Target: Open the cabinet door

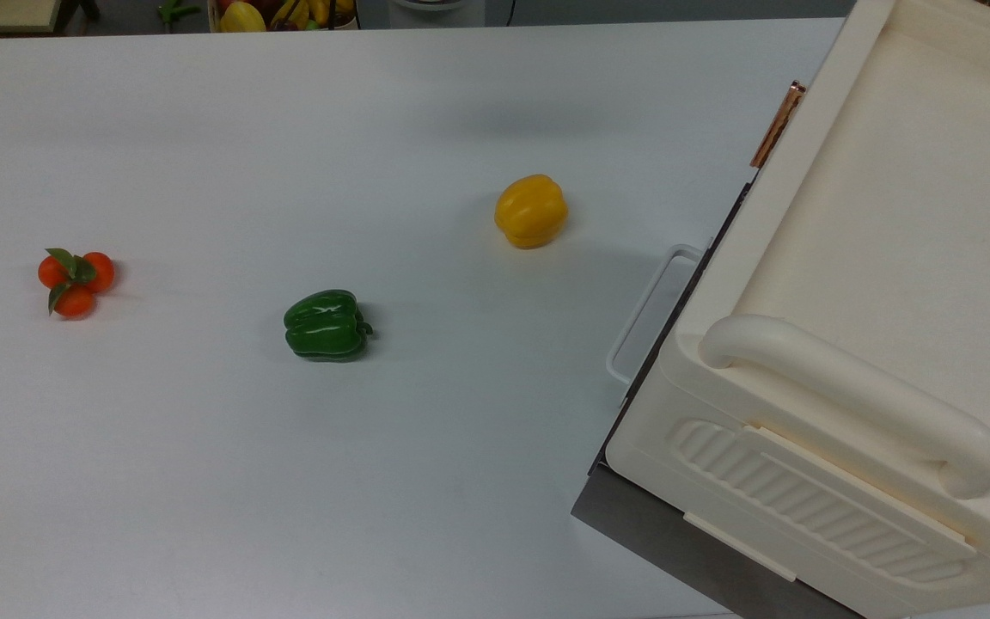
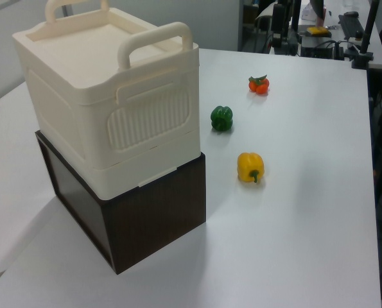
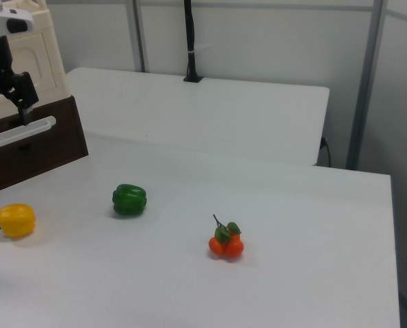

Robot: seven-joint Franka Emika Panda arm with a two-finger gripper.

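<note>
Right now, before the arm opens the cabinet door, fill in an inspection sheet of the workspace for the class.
Surface: white table, no spills seen.
Job's things: cabinet door looks shut; copper handle unobstructed.
Clutter: green pepper, yellow pepper, orange cluster, spread apart.
Grippers: gripper open, at the cabinet front.
Cables: black lead or post on the far table.
Surroundings: fruit basket beyond the table.

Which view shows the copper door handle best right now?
The top view: the copper handle stands edge-on at the cabinet door edge. The left view shows the cabinet's other sides; the right view has the gripper in front of that area.
</note>
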